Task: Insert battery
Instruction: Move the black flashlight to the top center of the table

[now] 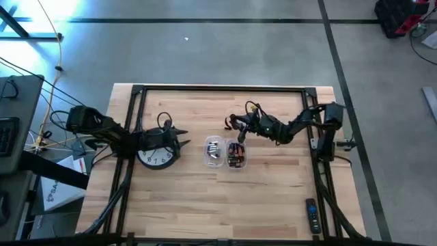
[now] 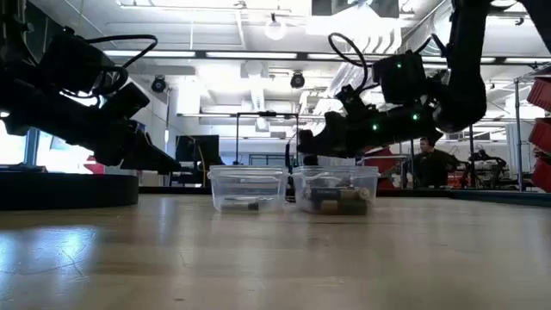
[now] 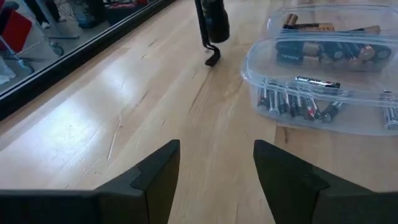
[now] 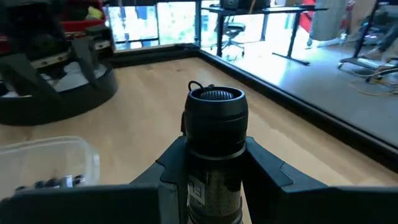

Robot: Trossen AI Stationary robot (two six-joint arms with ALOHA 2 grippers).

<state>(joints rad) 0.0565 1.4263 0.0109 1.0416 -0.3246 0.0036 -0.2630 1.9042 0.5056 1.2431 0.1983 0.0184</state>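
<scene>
Clamped between the right gripper [image 4: 214, 180] fingers, a flashlight [image 4: 214, 134] is filling the right wrist view, its ribbed round end pointing away and a small cord loop showing at its side. From above, this gripper is hovering just behind the two tubs [image 1: 225, 153] at mid-table. One tub is holding loose slim batteries [image 3: 298, 102]; the other, to its right, is holding fatter ones. The left gripper [image 3: 214, 180] is waiting with fingers spread wide, resting over the clock [image 1: 157, 156] on the left side, aimed toward the tubs. A remote [image 1: 311, 215] is lying near the table's front right edge. A battery will likely be small, rigid, smooth and prone to rolling, so pinching it across its middle, square to its length, looks safest. The flashlight looks stiff and moderately heavy.
</scene>
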